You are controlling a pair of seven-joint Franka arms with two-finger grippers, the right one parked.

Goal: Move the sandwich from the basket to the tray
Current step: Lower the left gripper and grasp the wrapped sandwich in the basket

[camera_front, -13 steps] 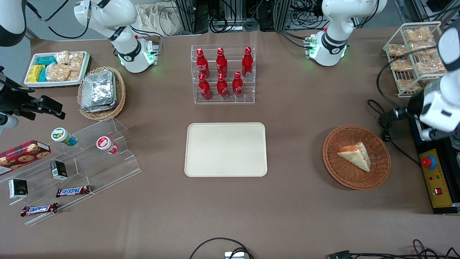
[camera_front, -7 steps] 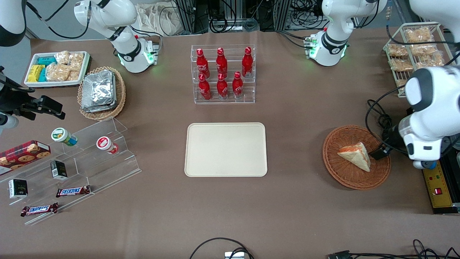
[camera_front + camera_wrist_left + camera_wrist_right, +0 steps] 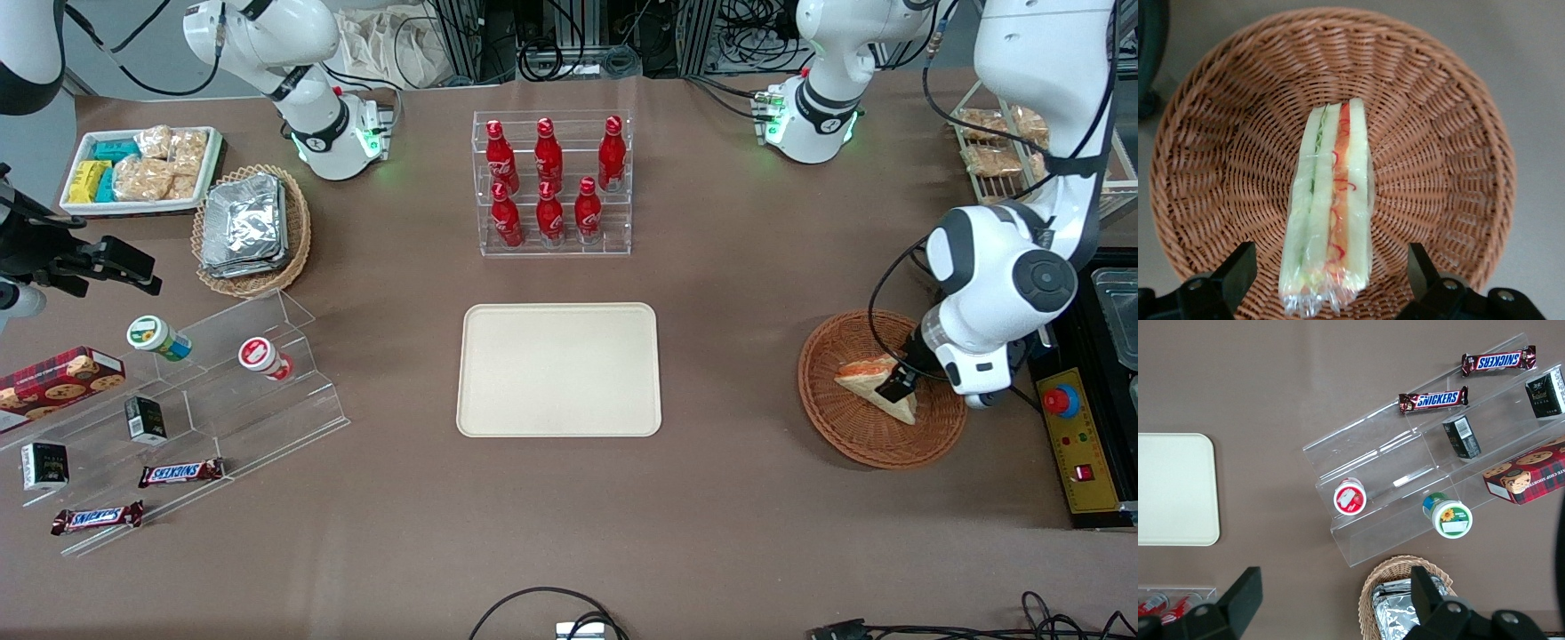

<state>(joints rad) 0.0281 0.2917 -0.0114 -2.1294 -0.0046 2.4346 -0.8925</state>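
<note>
The tray (image 3: 559,370) is lying flat at the middle of the bench (image 3: 729,516), with the bottle rack (image 3: 552,182) standing farther from the front camera than it, and the basket (image 3: 853,427) is sitting well apart from the tray toward the working arm's end. The sandwich (image 3: 867,384) is lying in the basket, and the gripper (image 3: 894,384) is hanging just above it — its jaws standing spread, one on each flank of the sandwich. Toward the parked arm's end the stepped display shelf (image 3: 222,391) is standing — the foil-packet basket (image 3: 252,229) is sitting farther from the front camera than it.
</note>
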